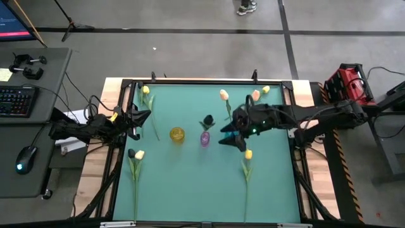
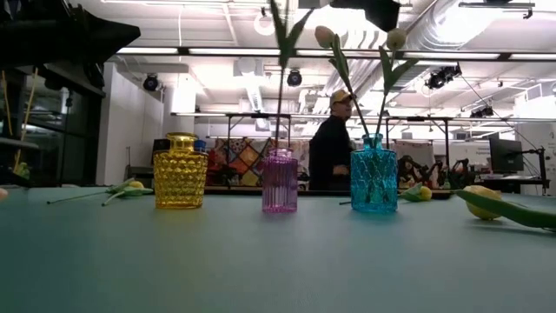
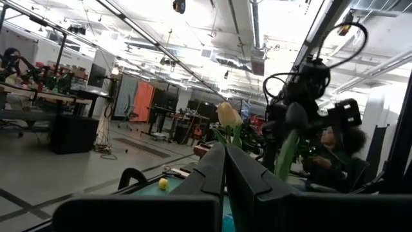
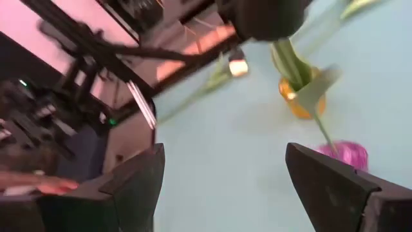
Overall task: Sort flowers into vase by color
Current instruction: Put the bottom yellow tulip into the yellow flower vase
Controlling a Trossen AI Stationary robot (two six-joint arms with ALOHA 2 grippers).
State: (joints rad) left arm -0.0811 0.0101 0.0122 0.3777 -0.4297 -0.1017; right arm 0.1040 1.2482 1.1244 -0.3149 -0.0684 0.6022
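Observation:
Three glass vases stand in a row mid-table: yellow (image 1: pixel 177 134), purple (image 1: pixel 205 139) and blue (image 2: pixel 374 181). The purple vase holds one dark tulip (image 1: pixel 207 121). The blue vase holds two peach tulips (image 2: pixel 324 36), (image 2: pixel 395 39). Several tulips lie flat on the table: a yellow one (image 1: pixel 145 90) at the far left, another yellow one (image 1: pixel 266 89) at the far right, a dark and a peach one (image 1: pixel 135 154) at the near left, and a yellow one (image 1: pixel 248 154) at the near right. My right gripper (image 1: pixel 228 137) is open and empty over the blue vase, pointing toward the purple vase (image 4: pixel 344 154). My left gripper (image 1: pixel 144 116) is shut and empty at the table's left edge.
A black frame (image 1: pixel 190 82) runs around the teal table. A person (image 2: pixel 333 152) stands in the room beyond the far edge. A desk with a keyboard (image 1: pixel 16 100) and a mouse stands off the table's left side. There is bare table toward the near edge (image 1: pixel 190 190).

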